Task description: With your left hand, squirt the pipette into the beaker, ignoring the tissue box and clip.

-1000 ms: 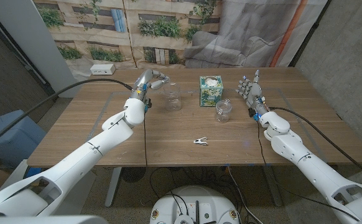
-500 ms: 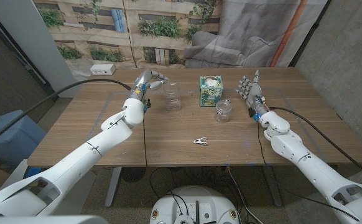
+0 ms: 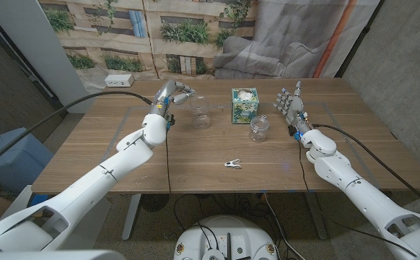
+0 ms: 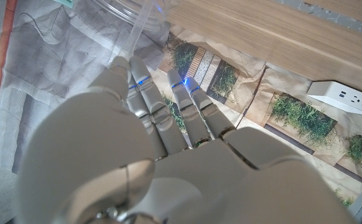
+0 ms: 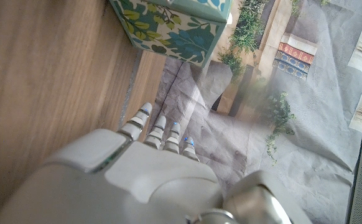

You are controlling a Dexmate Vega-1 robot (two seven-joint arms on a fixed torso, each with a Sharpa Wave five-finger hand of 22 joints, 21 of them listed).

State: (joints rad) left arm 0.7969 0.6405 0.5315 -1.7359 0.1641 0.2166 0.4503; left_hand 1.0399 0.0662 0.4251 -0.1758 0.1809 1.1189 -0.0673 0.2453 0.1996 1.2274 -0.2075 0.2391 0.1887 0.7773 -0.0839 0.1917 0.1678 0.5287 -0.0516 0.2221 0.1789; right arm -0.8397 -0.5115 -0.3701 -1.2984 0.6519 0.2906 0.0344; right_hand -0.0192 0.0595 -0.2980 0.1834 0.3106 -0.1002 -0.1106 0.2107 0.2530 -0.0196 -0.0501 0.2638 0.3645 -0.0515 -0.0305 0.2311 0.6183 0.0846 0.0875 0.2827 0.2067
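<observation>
The left robot hand (image 3: 172, 92) is raised above the bench (image 3: 123, 144), its fingers (image 4: 145, 99) curled around a clear pipette (image 4: 141, 28) whose tip angles toward the glass beaker (image 3: 201, 113) just beside it, apparently so a squeeze would send liquid inside. The wrist view shows the pipette running to the beaker's rim (image 4: 122, 9). The right robot hand (image 3: 291, 103) stands upright with spread fingers, holding nothing, seemingly parked clear of the work. Between the two sit a floral tissue box (image 3: 244, 105) and a small jar (image 3: 259, 128); a clip (image 3: 232, 164) lies nearer the front edge, untouched.
</observation>
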